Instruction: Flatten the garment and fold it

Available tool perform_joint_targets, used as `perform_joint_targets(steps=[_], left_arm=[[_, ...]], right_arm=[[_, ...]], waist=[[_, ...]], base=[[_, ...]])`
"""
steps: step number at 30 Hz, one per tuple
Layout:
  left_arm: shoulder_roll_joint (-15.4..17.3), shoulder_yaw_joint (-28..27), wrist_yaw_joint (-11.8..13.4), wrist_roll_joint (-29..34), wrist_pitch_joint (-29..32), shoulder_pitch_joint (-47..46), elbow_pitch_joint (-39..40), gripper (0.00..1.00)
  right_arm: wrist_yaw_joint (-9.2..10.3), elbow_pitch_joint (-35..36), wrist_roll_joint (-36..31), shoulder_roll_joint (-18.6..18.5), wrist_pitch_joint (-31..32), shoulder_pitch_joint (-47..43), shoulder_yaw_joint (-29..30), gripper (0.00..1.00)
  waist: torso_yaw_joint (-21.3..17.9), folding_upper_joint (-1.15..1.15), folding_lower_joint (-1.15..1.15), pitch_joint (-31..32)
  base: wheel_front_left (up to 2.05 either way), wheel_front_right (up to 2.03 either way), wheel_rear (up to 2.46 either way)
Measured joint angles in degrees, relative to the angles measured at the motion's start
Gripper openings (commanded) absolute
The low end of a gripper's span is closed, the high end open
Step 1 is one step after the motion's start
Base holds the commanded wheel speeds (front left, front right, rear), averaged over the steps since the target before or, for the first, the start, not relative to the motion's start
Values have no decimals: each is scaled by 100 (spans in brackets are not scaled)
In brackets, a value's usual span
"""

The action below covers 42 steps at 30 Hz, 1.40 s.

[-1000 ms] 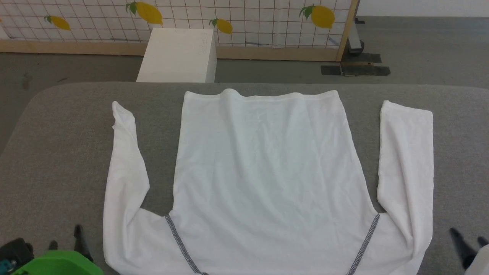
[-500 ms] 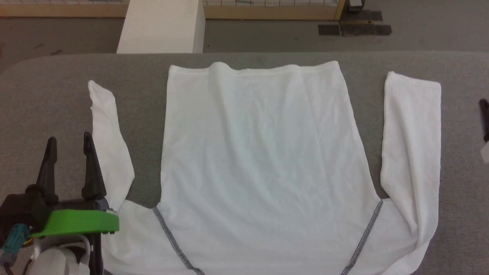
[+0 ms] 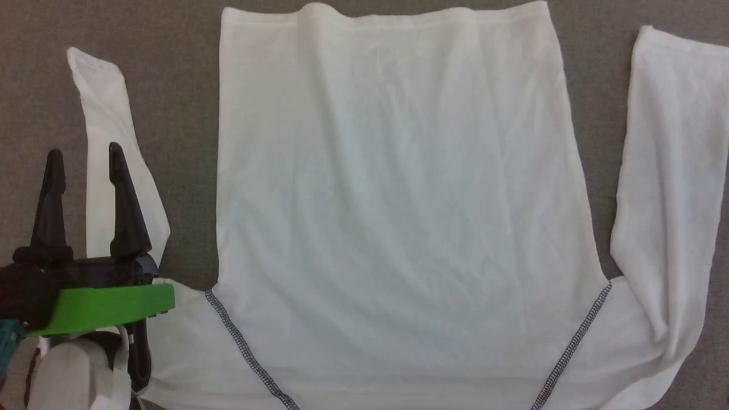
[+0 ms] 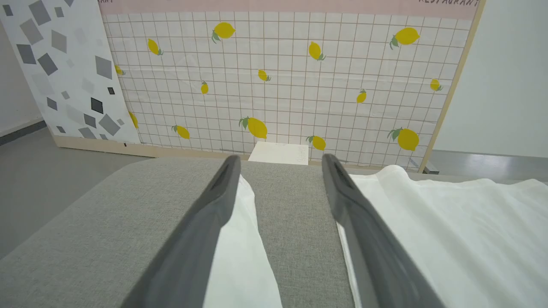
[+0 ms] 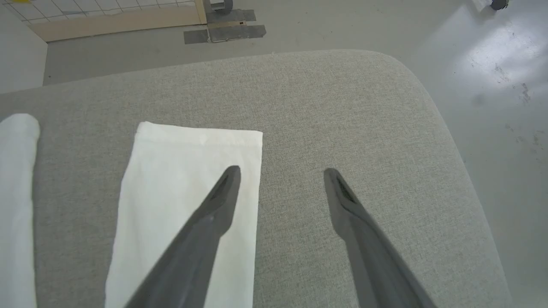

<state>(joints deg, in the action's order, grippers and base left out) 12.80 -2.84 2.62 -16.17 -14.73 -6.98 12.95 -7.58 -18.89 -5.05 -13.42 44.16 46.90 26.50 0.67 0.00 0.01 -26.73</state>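
Note:
The white garment (image 3: 393, 199) lies spread flat on the grey table (image 3: 188, 142), its hem at the far side and dark zigzag seams (image 3: 239, 347) near me. Its long left sleeve (image 3: 99, 114) and right sleeve (image 3: 666, 171) lie alongside the body. My left gripper (image 3: 85, 152) is open above the left sleeve, which runs beside its left finger in the left wrist view (image 4: 239, 239). My right gripper (image 5: 281, 170) is open, one finger over the right sleeve (image 5: 188, 171) near its cuff, the other over bare table. Neither gripper holds anything.
A white box (image 4: 279, 153) stands on the floor beyond the table, before a lemon-patterned screen (image 4: 278, 85). The table's rounded far right corner (image 5: 419, 85) drops to grey floor. Bare grey cloth (image 4: 107, 214) lies left of the left sleeve.
The head camera has tipped down and closer, so the box and screen left its view. My left gripper rose from the bottom edge to over the left sleeve. The garment lies unchanged.

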Motion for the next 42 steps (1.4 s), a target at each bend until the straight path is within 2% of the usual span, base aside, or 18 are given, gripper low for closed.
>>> perform_joint_targets(steps=[4,12,13,14,15,18,22,26,34,42], left_arm=[[-88,-73,-96,67,0,-75,111,100],[-286,-229,-266,151,0,-75,152,100],[-316,-245,-291,165,0,-75,145,100],[-348,-259,-318,169,0,-75,132,100],[-376,-272,-335,175,0,-75,119,100],[-436,-321,-410,250,0,-76,49,100],[-566,-368,-506,310,0,-77,-46,100],[-661,-434,-563,316,0,-69,-182,100],[-806,-667,-611,357,0,200,-294,100],[-890,-931,-611,386,0,669,-246,100]], right_arm=[[0,-37,-219,-75,123,162,-45,100],[1,-127,-249,-93,185,170,-301,100],[2,-127,-218,-96,243,175,-286,85],[3,-122,-164,-114,303,179,-283,18],[2,-116,-119,-124,334,182,-261,0],[-1,-97,67,-99,350,170,-149,0],[-1,124,402,-183,-37,-32,191,0],[-1,503,936,-491,-307,-508,402,0],[0,1114,1976,-1145,-590,-2014,978,0],[0,1691,2195,-1127,-482,-3187,1504,0]], waist=[[96,0,0,-341],[266,0,0,-817],[282,0,0,-839],[293,0,0,-844],[297,0,0,-835],[303,0,0,-755],[289,0,0,-523],[262,0,0,-177],[164,0,-1,667],[4,0,-1,1420]], base=[[0,0,0],[0,0,0],[0,0,0],[0,0,0],[0,0,0],[0,0,0],[0,0,0],[0,0,0],[0,0,0],[0,0,0]])
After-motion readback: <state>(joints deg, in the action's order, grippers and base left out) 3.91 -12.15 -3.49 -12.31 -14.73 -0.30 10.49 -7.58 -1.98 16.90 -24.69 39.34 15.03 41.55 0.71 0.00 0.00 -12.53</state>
